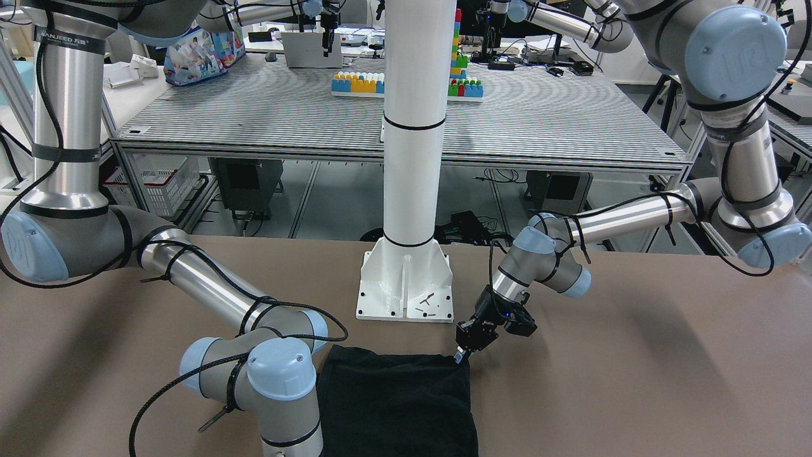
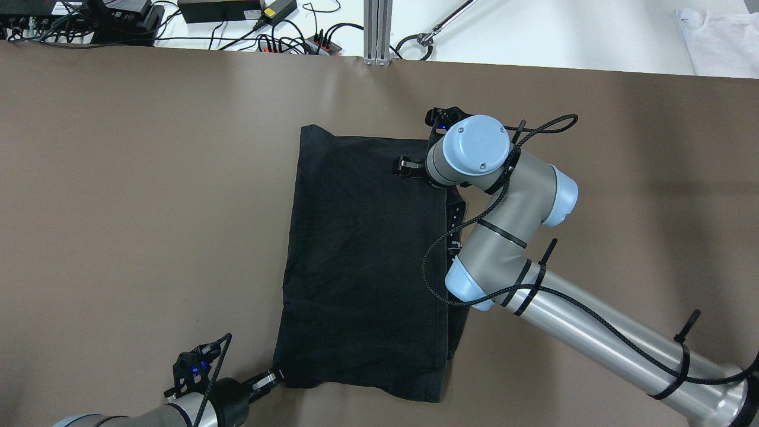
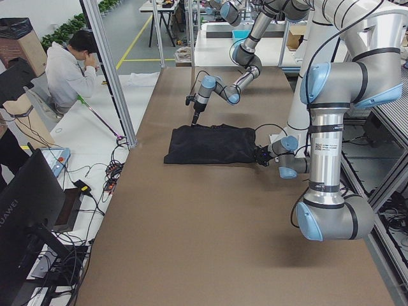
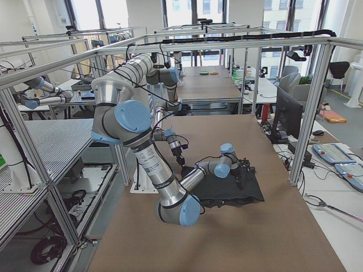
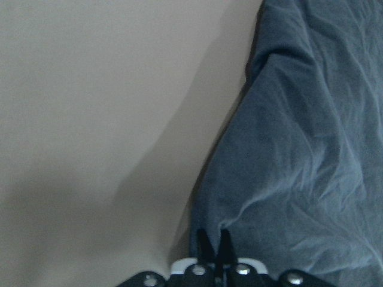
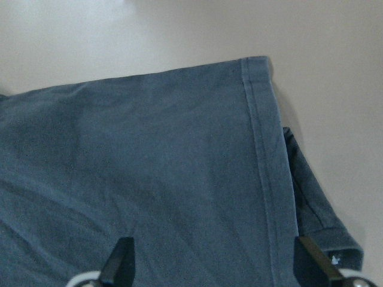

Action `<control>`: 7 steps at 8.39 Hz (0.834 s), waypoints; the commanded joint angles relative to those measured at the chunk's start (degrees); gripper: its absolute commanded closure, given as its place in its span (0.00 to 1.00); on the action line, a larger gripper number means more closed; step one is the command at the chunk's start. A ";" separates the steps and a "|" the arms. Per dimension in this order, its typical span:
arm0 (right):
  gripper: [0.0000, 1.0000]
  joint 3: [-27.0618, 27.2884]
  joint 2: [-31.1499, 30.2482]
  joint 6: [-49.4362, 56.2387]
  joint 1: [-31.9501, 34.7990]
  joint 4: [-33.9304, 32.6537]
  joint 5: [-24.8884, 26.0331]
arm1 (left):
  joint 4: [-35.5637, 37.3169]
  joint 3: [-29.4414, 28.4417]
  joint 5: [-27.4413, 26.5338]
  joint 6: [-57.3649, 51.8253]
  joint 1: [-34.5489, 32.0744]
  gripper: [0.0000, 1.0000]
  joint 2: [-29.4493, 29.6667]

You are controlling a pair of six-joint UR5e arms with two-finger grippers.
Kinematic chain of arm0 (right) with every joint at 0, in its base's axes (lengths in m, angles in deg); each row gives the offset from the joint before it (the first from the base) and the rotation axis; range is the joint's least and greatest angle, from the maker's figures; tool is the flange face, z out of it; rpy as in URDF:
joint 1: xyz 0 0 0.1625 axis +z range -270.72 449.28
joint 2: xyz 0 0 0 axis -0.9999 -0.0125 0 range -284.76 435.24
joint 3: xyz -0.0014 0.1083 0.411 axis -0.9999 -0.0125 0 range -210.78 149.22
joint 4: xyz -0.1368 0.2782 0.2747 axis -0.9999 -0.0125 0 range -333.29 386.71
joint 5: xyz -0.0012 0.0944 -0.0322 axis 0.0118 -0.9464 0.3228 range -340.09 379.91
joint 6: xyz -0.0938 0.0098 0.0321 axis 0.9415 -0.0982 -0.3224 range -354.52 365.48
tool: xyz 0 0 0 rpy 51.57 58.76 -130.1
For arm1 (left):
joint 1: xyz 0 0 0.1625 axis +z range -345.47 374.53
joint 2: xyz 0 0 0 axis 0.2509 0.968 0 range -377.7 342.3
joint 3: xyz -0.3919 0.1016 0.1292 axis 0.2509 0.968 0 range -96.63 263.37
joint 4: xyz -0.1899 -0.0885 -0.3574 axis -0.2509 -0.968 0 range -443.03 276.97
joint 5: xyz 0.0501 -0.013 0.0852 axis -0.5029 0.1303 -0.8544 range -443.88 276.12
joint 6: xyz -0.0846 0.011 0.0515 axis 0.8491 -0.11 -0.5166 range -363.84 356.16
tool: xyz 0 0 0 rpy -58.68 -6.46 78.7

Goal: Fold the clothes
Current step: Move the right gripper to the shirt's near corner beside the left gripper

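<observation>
Currently, the black cloth [image 2: 362,255] lies flat on the brown worktop [image 2: 118,207], just in front of the white pole's base plate [image 1: 405,289]. It forms a rough rectangle with its long sides running away from the robot. Along its right edge a lower layer protrudes slightly beyond the hemmed upper layer.

Left end effector [image 5: 213,240]: positioned at the cloth's near left corner. The two fingers are almost pressed together and pinch the cloth's edge at that corner. The left arm reaches in low over the worktop from the robot's side.

Right end effector [image 6: 216,260]: positioned over the cloth's far right corner, pointing down. Its fingers [image 6: 122,258] are spread wide, with the cloth surface between them and the hemmed edge nearer the right-hand finger in the wrist view. Contact with the fabric cannot be determined. The right arm's wrist joints cross above the cloth's right edge.

Beyond the worktop's far side, a person [image 3: 67,73] in a light top is seated.
</observation>
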 commanded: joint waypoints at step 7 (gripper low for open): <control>0.07 26.53 -21.92 -41.80 -25.32 -0.09 24.19 | 0.31 -0.24 -1.49 -0.45 0.26 1.00 0.40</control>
